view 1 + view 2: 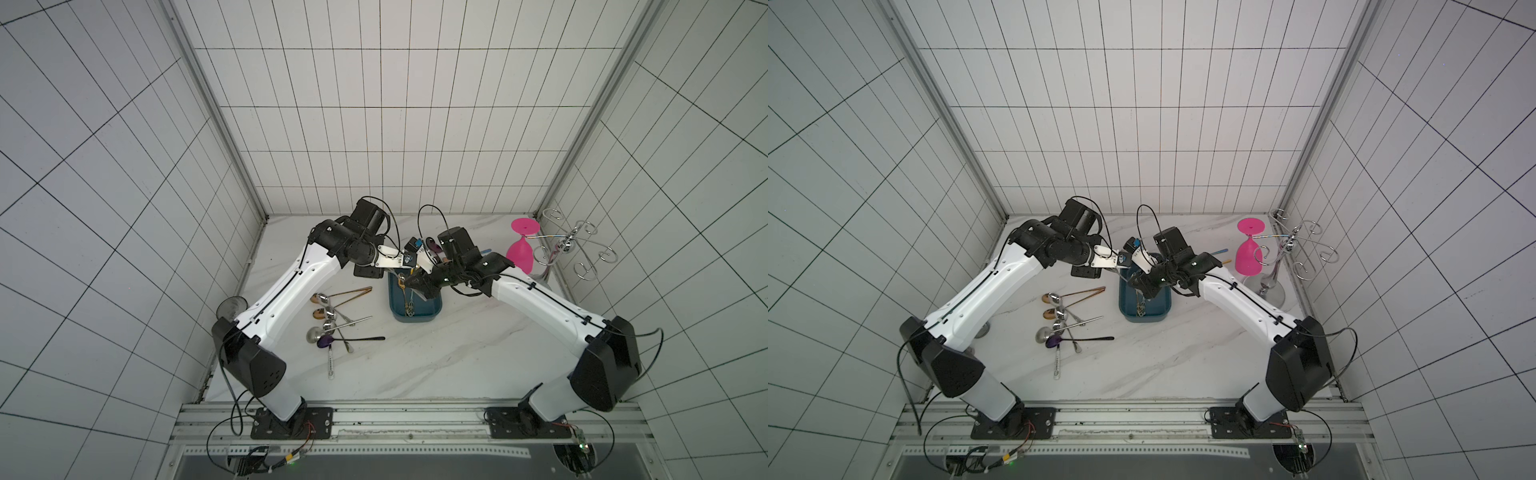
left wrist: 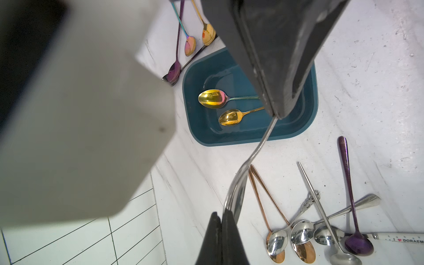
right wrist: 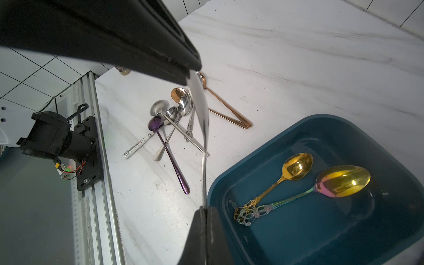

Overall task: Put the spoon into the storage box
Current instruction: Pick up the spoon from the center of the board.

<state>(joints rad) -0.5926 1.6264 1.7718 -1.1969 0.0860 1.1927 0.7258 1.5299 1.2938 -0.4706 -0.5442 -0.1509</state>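
Left tool (image 2: 221, 213), right tool (image 3: 205, 208) both clamped on opposite ends of silver spoon (image 2: 257, 149) over storage box (image 2: 229, 138) edge.

Bright, even, diffuse light; soft shadows; wide-angle bending at the edges.

In both top views the tiled walls (image 1: 124, 166) are bowed toward the frame edges, and the table (image 1: 457, 353) is lit from above, with only faint shadows cast under the arms. In the left wrist view a pale casing (image 2: 80, 126) near the lens is thrown far out of focus. A rectangular light is mirrored as glare in the gold spoons (image 2: 212, 98) in the box (image 2: 229, 137). In the right wrist view the left gripper (image 3: 191, 76) and the held spoon (image 3: 202, 114) are blurred.
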